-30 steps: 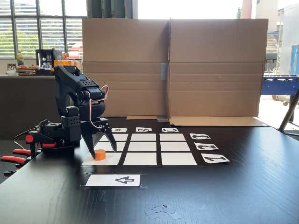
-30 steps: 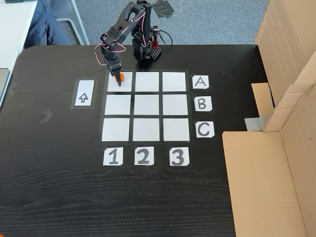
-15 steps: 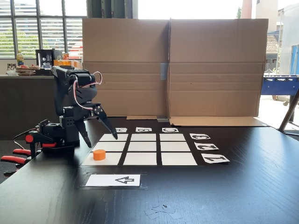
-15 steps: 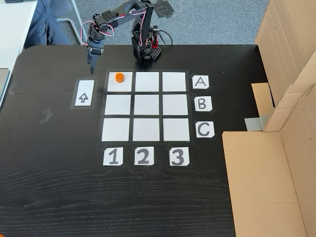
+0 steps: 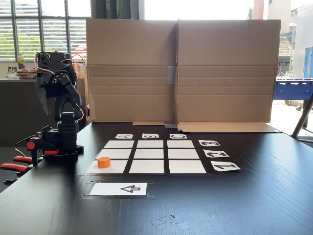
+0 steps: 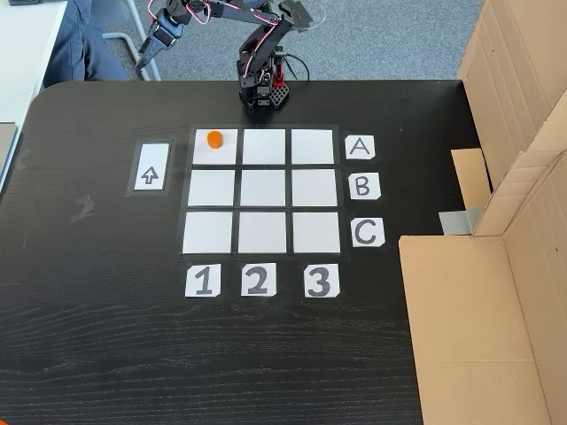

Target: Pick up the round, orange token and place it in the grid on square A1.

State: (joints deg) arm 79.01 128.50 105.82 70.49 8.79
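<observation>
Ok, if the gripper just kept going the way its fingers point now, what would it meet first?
Probably nothing on the table. In the view from above, the gripper points down and left, beyond the table's far edge, away from the token on square A1. It likely heads toward the floor; depth is unclear.

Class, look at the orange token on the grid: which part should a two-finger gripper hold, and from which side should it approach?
Grip the token across its curved side wall, coming straight down from above. It stands upright and flat-topped on square A1, low and free of neighbours, so fingers probably fit either side.

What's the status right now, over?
Gripper raised clear of the table, holding nothing; open or shut unclear. Token resting on square A1. Nothing in the way.
</observation>
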